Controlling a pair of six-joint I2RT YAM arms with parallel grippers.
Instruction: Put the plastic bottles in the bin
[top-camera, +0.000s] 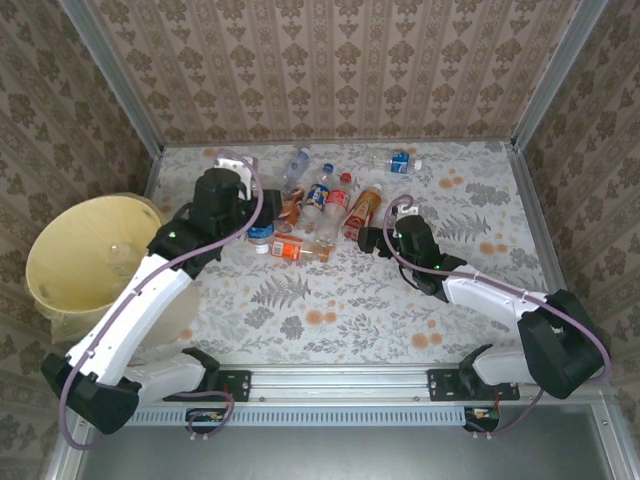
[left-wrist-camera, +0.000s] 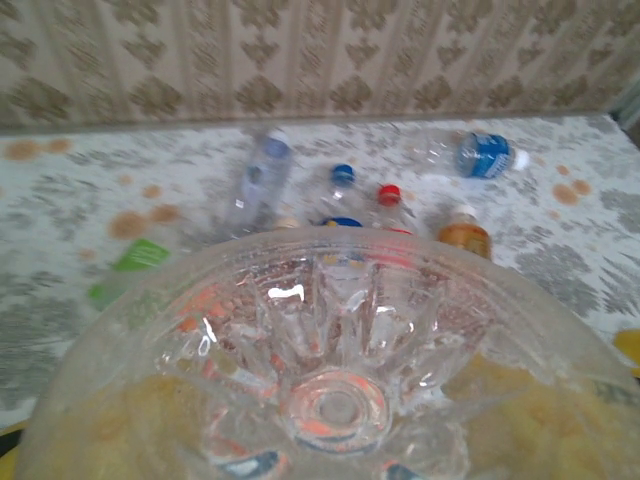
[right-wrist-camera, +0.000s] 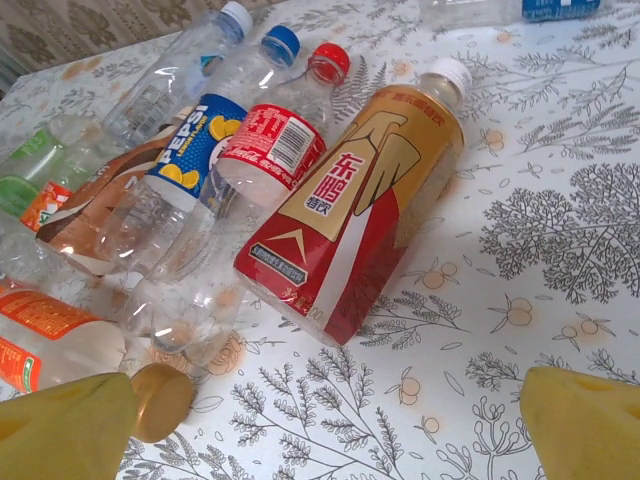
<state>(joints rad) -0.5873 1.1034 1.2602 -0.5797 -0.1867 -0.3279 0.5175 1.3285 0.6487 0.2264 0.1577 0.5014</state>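
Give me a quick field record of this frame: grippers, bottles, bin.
left gripper: closed on a clear bottle, its base facing the wrist camera
right gripper: open, low over the table, just short of the red-and-gold bottle
bottle pile: lying on their sides, clustered mid-table between the two grippers
blue-label bottle: lying apart from the pile, near the far edge
bin: upright off the table's left edge, beside the left arm
bin contents: a clear bottle visible
task status: most bottles not yet binned
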